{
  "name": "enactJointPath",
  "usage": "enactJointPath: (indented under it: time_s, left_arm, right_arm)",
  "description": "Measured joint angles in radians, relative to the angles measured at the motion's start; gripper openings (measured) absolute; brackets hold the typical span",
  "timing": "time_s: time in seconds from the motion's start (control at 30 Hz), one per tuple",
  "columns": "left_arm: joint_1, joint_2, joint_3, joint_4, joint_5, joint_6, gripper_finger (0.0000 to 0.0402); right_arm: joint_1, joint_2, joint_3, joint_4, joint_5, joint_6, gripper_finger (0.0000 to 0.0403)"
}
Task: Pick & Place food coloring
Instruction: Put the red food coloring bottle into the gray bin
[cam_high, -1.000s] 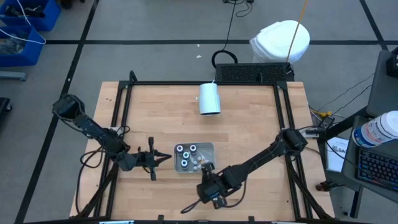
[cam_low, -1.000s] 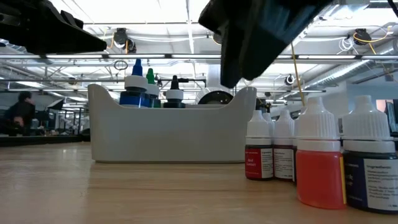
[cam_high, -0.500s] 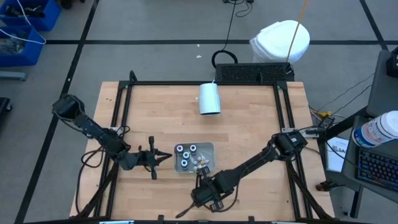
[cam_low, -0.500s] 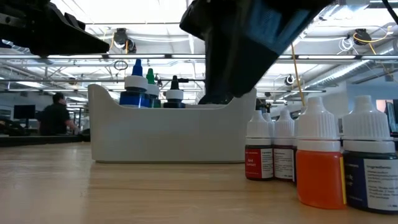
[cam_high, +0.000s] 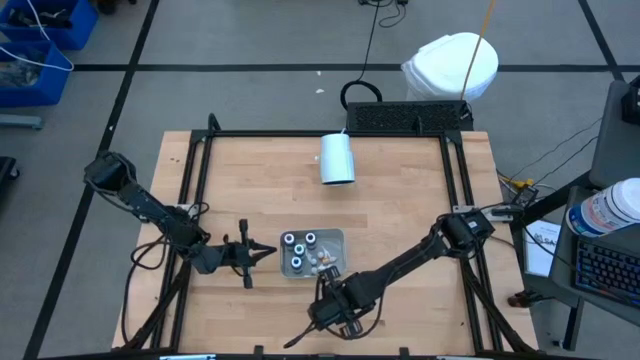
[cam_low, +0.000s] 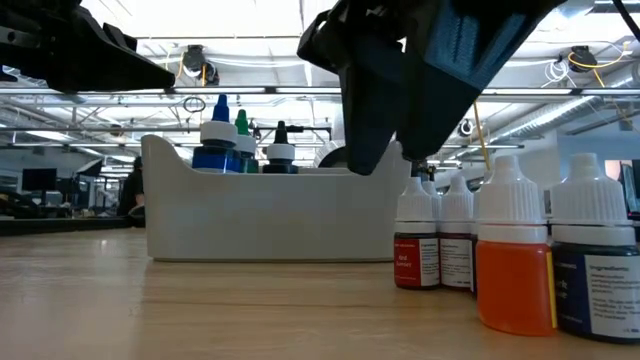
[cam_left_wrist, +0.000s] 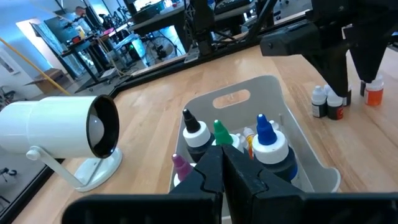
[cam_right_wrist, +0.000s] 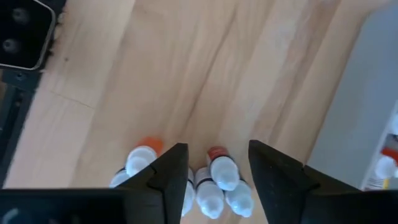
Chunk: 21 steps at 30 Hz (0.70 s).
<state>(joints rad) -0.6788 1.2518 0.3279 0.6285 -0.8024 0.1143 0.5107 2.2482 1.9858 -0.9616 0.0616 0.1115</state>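
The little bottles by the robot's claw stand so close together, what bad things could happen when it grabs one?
1. The right gripper hangs open over a tight cluster of white-capped bottles. Its fingers could bump neighbours and topple them.
2. It might pinch two bottles at once, since they touch.
3. The grey tray already holds several bottles, so a dropped one could knock those over.

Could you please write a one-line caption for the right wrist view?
Open right gripper poised directly above small white-capped food coloring bottles standing on the wooden table.
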Motion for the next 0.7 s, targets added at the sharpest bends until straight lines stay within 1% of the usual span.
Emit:
enactJointPath:
  time_s: [0.13, 0.37, 0.53, 0.7]
  left_arm:
    - [0.000, 0.000, 0.000, -0.002, 0.000, 0.000, 0.0010]
    - [0.000, 0.000, 0.000, -0.006, 0.000, -0.005, 0.0010]
    - [0.000, 0.000, 0.000, -0.005, 0.000, -0.005, 0.0010]
    - [0.000, 0.000, 0.000, -0.005, 0.000, -0.006, 0.0010]
  right_arm:
    - [0.000, 0.000, 0.000, 0.000, -0.013, 0.015, 0.0163]
    - [-0.002, 0.000, -0.001, 0.000, -0.011, 0.032, 0.0156]
    - [-0.007, 0.000, -0.001, 0.000, 0.016, 0.035, 0.0156]
    - [-0.013, 0.010, -0.001, 0.002, 0.017, 0.063, 0.0155]
